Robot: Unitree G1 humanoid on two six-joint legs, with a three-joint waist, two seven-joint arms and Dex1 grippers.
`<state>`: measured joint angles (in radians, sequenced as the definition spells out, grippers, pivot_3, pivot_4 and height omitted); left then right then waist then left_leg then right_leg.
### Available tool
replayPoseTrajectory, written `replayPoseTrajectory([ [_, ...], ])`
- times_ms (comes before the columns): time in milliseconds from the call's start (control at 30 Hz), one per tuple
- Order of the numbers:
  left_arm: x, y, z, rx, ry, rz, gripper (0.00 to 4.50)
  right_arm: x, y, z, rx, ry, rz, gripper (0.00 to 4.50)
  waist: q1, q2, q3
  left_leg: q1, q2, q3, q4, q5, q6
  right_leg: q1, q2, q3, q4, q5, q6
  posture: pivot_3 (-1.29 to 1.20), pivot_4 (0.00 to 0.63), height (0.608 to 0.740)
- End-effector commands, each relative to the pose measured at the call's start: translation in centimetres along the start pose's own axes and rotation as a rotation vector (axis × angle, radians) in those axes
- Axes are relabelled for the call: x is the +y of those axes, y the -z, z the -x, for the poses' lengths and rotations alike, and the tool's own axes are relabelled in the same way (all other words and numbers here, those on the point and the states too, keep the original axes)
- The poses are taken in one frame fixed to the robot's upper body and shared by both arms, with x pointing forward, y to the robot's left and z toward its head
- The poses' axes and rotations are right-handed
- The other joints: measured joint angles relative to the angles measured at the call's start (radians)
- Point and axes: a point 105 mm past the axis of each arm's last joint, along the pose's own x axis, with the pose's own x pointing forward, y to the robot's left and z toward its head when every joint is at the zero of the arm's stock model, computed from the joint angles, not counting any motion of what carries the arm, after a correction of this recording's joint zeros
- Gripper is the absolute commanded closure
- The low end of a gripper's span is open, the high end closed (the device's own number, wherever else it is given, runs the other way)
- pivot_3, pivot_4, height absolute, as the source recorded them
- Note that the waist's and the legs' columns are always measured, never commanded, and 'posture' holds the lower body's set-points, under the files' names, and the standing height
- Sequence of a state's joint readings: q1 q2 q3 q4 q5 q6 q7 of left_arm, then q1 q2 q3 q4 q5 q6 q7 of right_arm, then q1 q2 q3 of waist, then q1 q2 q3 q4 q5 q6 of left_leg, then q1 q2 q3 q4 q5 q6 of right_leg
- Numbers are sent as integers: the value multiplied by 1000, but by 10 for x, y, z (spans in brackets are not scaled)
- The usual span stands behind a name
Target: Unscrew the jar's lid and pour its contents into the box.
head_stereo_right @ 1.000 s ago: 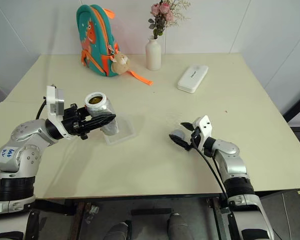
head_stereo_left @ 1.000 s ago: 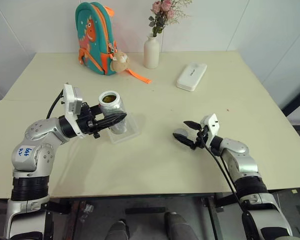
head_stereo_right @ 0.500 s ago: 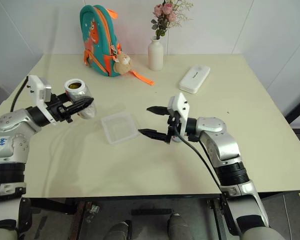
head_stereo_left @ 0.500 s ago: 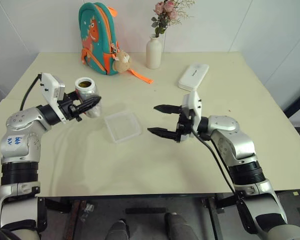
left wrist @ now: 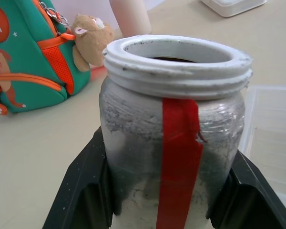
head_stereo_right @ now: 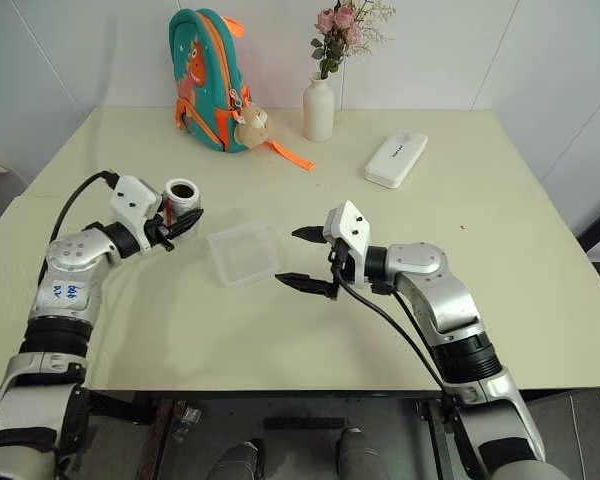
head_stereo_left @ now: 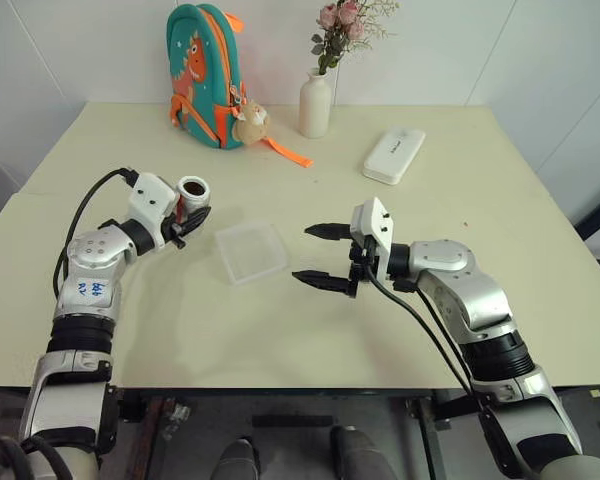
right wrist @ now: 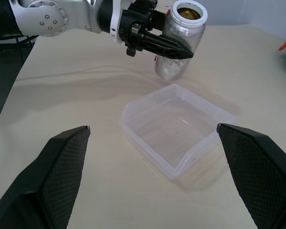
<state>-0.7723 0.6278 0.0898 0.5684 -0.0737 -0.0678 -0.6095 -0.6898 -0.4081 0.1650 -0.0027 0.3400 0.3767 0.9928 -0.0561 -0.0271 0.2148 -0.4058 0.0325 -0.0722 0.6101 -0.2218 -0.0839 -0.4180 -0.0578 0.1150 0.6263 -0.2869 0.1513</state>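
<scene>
Left gripper (head_stereo_left: 192,218) clamps the open jar (head_stereo_left: 191,193) upright, centre-left of the frame; right gripper (head_stereo_left: 316,254) hangs spread and empty right of the box (head_stereo_left: 250,250). Tipping from beside the box risks scattering pellets onto the table.

At the far edge of my table (head_stereo_left: 500,190) a teal backpack (head_stereo_left: 202,72) stands upright, with orange straps and an orange dinosaur figure on its front. A small tan plush toy (head_stereo_left: 251,122) hangs at its lower right corner, and an orange strap (head_stereo_left: 287,152) trails from there onto the tabletop. Just beside it stands a white vase (head_stereo_left: 316,104) holding pink flowers (head_stereo_left: 342,20). Further right, a flat white case (head_stereo_left: 394,155) lies at an angle.
</scene>
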Motion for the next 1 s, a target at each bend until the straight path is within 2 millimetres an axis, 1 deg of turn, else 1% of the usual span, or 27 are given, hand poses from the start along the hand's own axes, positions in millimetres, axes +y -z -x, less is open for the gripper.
replayPoseTrajectory([
  [33, 9, -30, -11, -37, -49, -160, 2553, 0, -10, 1, -36, 11, 14, 11, 1, 0, 0, 0, 0, 0, 0, 0, 0, 0, 0, 0, 0, 0, 0, 0, 150, 740],
  [100, 8, -36, -15, -26, -60, -235, 2553, 0, -9, 1, -32, 18, 11, 11, 0, 0, 0, 0, 0, 0, 0, 0, 0, 0, 0, 0, 0, 0, 0, 0, 150, 740],
  [133, 8, -42, -17, -22, -76, -325, 2553, 0, -8, 1, -31, 23, 7, 11, -1, 0, 0, 0, 0, 0, 0, 0, 0, 0, 0, 0, 0, 0, 0, 0, 150, 740],
  [167, 7, -48, -18, -2, -88, -499, 2553, 0, -8, 1, -31, 27, 4, 11, -1, 0, 0, 0, 0, 0, 0, 0, 0, 0, 0, 0, 0, 0, 0, 0, 150, 740],
  [200, 6, -54, -19, 15, -105, -721, 2553, -1, -7, 1, -33, 32, -2, 11, -3, 0, 0, 0, 0, 0, 0, 0, 0, 0, 0, 0, 0, 0, 0, 0, 150, 740],
  [267, 1, -58, -20, 35, -112, -1041, 2553, -1, -5, 1, -35, 39, -10, 11, -3, 0, 0, 0, 0, 0, -1, 0, 0, -1, 0, 0, 0, 0, 0, 0, 150, 740],
  [300, 1, -58, -20, 42, -115, -1139, 2553, 0, -5, 1, -35, 41, -11, 11, -2, 0, 0, 0, 0, 0, -1, 0, 0, -1, 0, 0, -1, 0, 0, 0, 150, 740],
  [333, 1, -63, -19, 22, -143, -1267, 2553, -1, -4, 1, -37, 45, -14, 11, -1, 0, 0, 0, 0, 0, -1, 0, 0, -1, 0, 0, -1, 0, 0, 0, 150, 740],
  [367, 1, -71, -18, 3, -187, -1487, 2553, -1, -3, 1, -39, 49, -19, 11, -1, 0, 0, 0, 0, 0, -1, 0, 0, -1, 0, 1, -1, 0, 0, 0, 150, 740],
  [400, 0, -80, -17, -28, -234, -1649, 2553, -1, -3, 0, -44, 53, -25, 11, -1, -1, 0, 0, 0, 1, -1, 0, 0, -1, 0, 1, -1, 0, 0, 0, 150, 740],
  [433, -1, -85, -16, -57, -266, -1759, 2553, -1, -3, 0, -47, 56, -29, 11, 0, 0, 0, 0, 0, 0, -1, 0, 0, -1, 0, 1, -1, 0, 0, 0, 150, 740],
  [467, -4, -89, -16, -83, -282, -1829, 2553, -1, -2, -1, -50, 57, -31, 11, 1, 0, 0, 0, 0, 1, -1, 0, 0, -1, 0, 1, -1, 0, 0, 0, 150, 740],
  [567, -11, -92, -17, -133, -317, -1964, 2553, -1, -3, -3, -66, 64, -39, 11, 1, 0, 0, 0, -1, 1, -1, 0, 0, 0, 0, 1, -1, 0, 1, 0, 150, 740],
  [633, -21, -94, -17, -204, -325, -2037, 2553, -2, -3, -4, -74, 69, -42, 11, 1, 0, 0, 0, -1, 1, -1, 0, 0, -1, 0, 0, 0, 0, 1, 0, 150, 740],
  [667, -19, -89, -21, -161, -311, -2039, 2553, -2, -3, -4, -81, 74, -49, 11, 0, 0, 0, 0, 0, 1, -1, 0, 0, -1, 0, 0, 0, 0, 1, 0, 150, 740],
  [700, -22, -87, -22, -166, -301, -2080, 2553, -2, -2, -5, -85, 77, -50, 11, -1, 0, 0, -1, -1, 1, -1, 0, 0, -1, 0, 0, 0, 0, 1, 0, 150, 740],
  [767, -22, -75, -27, -93, -231, -2074, 2553, -2, -3, -7, -96, 84, -58, 11, -2, 0, 0, 0, 0, 1, -2, 0, 0, -1, 0, 0, 0, 0, 1, 0, 150, 740],
  [833, -25, -74, -25, -103, -213, -2099, 2553, -3, -3, -8, -102, 87, -59, 11, -2, 0, 0, 0, 0, 1, -2, 0, 0, -1, 0, 0, 1, 0, 0, 0, 150, 740],
  [867, -26, -80, -23, -141, -238, -2116, 2553, -3, -2, -8, -104, 91, -60, 11, -2, 0, 0, 0, 0, 1, -2, 0, 0, -1, 0, 0, 1, 0, 0, 0, 150, 740],
  [933, -16, -73, -23, -63, -205, -2082, 2553, -3, 0, -9, -109, 99, -63, 11, 0, 0, 0, -1, 0, 1, -2, 0, 0, -1, 0, 0, 1, 0, 0, 0, 150, 740],
  [967, -19, -79, -22, -102, -225, -2085, 2553, -3, 1, -9, -113, 102, -67, 11, -1, 0, 0, -1, 0, 1, -2, 0, 0, -1, 0, 0, 1, 0, 0, 0, 150, 740],
  [1000, -20, -78, -22, -100, -213, -2057, 2553, -3, 2, -10, -116, 101, -68, 11, 0, 0, 0, -1, 0, 1, -2, 0, 0, -1, 0, 0, 1, 0, 0, 0, 150, 740],
])
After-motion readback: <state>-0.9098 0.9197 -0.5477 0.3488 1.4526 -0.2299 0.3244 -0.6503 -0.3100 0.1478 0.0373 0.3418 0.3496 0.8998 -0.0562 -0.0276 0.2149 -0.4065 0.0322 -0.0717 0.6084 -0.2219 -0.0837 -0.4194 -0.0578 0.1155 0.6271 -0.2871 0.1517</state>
